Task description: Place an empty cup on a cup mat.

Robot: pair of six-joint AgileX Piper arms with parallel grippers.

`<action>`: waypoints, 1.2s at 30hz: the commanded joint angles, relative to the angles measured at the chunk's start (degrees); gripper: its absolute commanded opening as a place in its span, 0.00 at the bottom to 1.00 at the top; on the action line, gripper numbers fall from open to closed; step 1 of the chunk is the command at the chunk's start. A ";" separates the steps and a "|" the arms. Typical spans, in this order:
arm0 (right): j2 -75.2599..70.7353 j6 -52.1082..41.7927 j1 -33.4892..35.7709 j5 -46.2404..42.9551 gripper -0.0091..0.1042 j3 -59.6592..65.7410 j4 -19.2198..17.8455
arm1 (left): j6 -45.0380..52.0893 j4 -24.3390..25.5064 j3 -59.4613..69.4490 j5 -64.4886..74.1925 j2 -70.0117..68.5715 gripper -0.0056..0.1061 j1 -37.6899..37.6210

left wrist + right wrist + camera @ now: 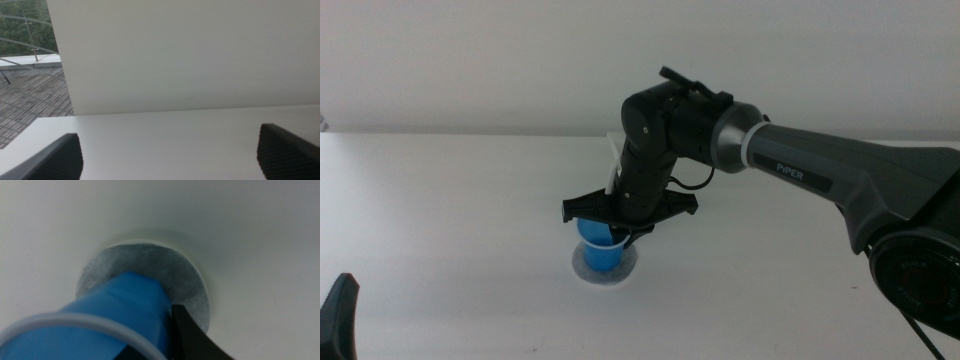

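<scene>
Cup (599, 250), bright blue, stands upright on the cup mat (604, 270) a little left of centre in the lower half of the middle view, its base inside the grey disc's outline with a ring of mat showing around it. Only part of its inside can be made out from that camera, since the right gripper (620, 232) hangs directly over its mouth.

From the right wrist view the cup (127, 310) fills the lower left, its pale rim close to the lens, and one dark jaw lies along its outer wall. The other jaw shows only in part, inside the rim, so whether the right gripper (165, 330) clamps the rim or has let go cannot be told. That view also shows the speckled mat (160, 275) reaching past the cup's foot on the far side.

Left gripper (338, 318) sits at the bottom left corner of the middle view, well apart from the cup. Its own camera shows the left gripper (170, 155) with jaws spread wide over bare white table (165, 135).
</scene>
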 commanded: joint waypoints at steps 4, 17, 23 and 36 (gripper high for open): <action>0.55 0.26 0.02 -0.48 0.09 -0.59 -0.25 | 0.00 0.00 2.35 -0.67 -2.33 0.89 -0.48; 0.44 -0.90 0.02 3.19 0.64 -5.62 0.22 | 0.00 0.00 2.35 -0.67 -2.33 0.89 -0.48; -1.35 -3.35 -0.10 10.86 0.64 -11.79 0.08 | 0.00 0.00 2.35 -0.67 -2.33 0.89 -0.48; -24.68 -11.27 -11.78 14.09 0.72 -8.12 3.42 | 0.00 0.00 2.35 -0.67 -2.33 0.89 -0.48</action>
